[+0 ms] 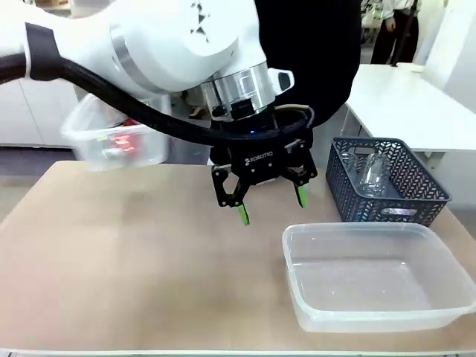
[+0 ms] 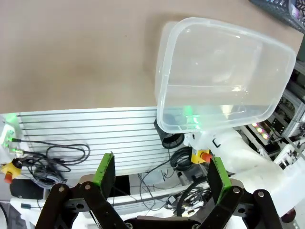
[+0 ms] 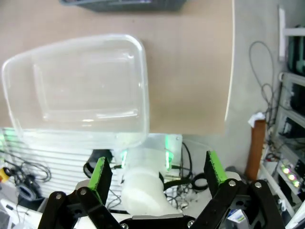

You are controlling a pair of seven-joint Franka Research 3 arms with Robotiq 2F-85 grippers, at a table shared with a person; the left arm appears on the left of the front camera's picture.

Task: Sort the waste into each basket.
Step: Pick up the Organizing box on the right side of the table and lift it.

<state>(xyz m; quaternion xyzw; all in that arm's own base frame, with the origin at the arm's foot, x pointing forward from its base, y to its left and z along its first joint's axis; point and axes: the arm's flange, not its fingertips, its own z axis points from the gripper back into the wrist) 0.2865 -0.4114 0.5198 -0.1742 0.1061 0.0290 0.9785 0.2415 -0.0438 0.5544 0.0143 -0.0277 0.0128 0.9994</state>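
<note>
Left tool (image 1: pixel 273 210) hangs over the middle of the worktop (image 1: pixel 134 253) with its jaws spread wide and nothing between the green pads; the right tool (image 3: pixel 155 176), seen from its own wrist, is likewise wide apart and empty, looking over the near tub (image 1: pixel 372 279) from the robot's side. That near tub sits at the robot's right front corner and holds nothing. The waste lies elsewhere: what looks like a clear bottle (image 1: pixel 372 175) stands inside the dark lattice basket (image 1: pixel 405 197) just behind the near tub, and some red cans (image 1: pixel 123 143) show through the far tub (image 1: pixel 85 145), which is blurred at the far left edge, so I cannot tell whether it rests there or is held. A person (image 1: pixel 312 67) in black stands close behind the left arm. The risk, as I judge it, is in reaching into the lattice basket: a finger could catch its wall and drag it, the smooth bottle could slip from the pads, and the light near tub could be shoved by a low pass.
</note>
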